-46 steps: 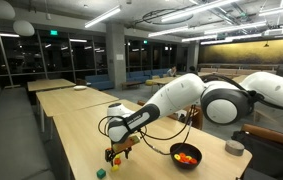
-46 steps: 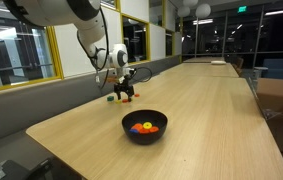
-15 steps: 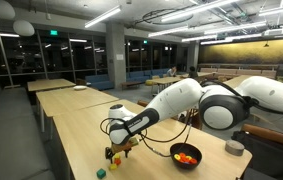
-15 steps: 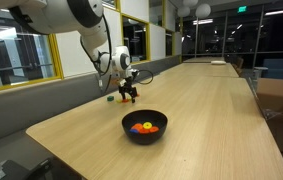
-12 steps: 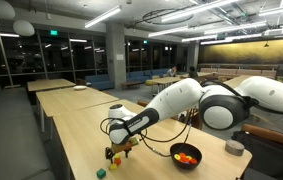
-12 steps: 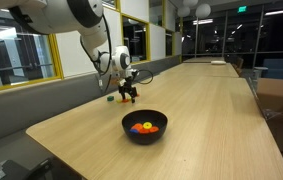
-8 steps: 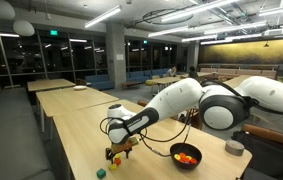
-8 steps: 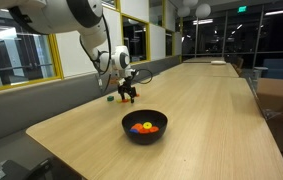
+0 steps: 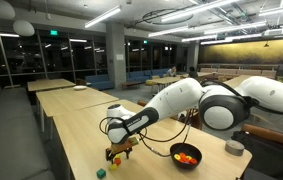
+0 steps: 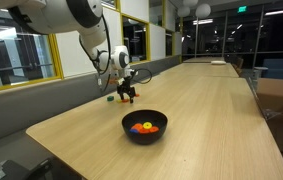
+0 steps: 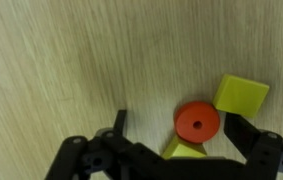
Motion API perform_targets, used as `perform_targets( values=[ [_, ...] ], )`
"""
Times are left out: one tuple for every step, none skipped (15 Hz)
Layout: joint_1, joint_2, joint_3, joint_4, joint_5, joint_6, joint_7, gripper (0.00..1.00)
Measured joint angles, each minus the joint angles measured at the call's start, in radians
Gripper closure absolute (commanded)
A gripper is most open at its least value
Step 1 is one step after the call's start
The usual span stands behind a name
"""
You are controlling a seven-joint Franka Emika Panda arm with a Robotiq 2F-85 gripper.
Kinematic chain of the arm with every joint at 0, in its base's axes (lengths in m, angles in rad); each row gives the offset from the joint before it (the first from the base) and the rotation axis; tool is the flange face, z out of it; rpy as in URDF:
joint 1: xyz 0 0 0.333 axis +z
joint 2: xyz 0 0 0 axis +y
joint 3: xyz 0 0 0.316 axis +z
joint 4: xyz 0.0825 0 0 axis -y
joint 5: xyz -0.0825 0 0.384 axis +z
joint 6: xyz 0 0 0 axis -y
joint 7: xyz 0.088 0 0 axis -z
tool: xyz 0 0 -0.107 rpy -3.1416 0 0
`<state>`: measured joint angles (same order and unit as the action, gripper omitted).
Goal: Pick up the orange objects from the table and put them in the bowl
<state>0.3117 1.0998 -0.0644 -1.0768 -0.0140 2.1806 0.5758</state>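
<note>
An orange disc with a centre hole [image 11: 196,122] lies on the pale wood table [image 11: 61,60], one of the orange objects. My gripper [image 11: 181,130] stands open over it, one finger [image 11: 120,124] to its left and the other [image 11: 244,134] to its right, neither touching it. In both exterior views the gripper [image 9: 118,152] [image 10: 127,92] hangs low over the table near its edge. The black bowl [image 9: 186,163] [image 10: 144,138] sits apart from the gripper and holds orange pieces [image 10: 149,128].
A yellow block [image 11: 242,95] touches the disc's upper right; a yellow-green wedge [image 11: 184,150] lies just below it. Small green [image 9: 100,172] and yellow [image 9: 112,167] pieces sit by the table edge. A grey round container [image 9: 235,147] stands beyond the bowl.
Three seconds ago the arm stood slightly differently over the same spot. Over the last second nothing has visibly moved, and the jaws stay wide.
</note>
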Motion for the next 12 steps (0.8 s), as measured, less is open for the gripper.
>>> perform_targets(
  values=[
    [-0.001, 0.0, 0.001, 0.0, 0.0, 0.0, 0.0, 0.0],
    [-0.001, 0.0, 0.001, 0.0, 0.0, 0.0, 0.0, 0.0],
    [-0.002, 0.0, 0.002, 0.0, 0.0, 0.0, 0.0, 0.0],
    [-0.003, 0.0, 0.003, 0.0, 0.0, 0.0, 0.0, 0.0],
    [-0.004, 0.0, 0.004, 0.0, 0.0, 0.0, 0.0, 0.0],
    [-0.005, 0.0, 0.006, 0.0, 0.0, 0.0, 0.0, 0.0],
    [-0.008, 0.0, 0.008, 0.0, 0.001, 0.0, 0.0, 0.0],
    [-0.01, 0.0, 0.011, 0.0, 0.003, 0.0, 0.0, 0.0],
    [-0.012, 0.0, 0.013, 0.0, 0.005, 0.0, 0.0, 0.0],
    [-0.015, 0.0, 0.016, 0.0, 0.007, 0.001, 0.0, 0.0],
    [-0.017, 0.0, 0.02, 0.0, 0.009, 0.001, 0.0, 0.0],
    [-0.02, 0.0, 0.023, 0.0, 0.01, 0.001, 0.0, 0.0]
  ],
)
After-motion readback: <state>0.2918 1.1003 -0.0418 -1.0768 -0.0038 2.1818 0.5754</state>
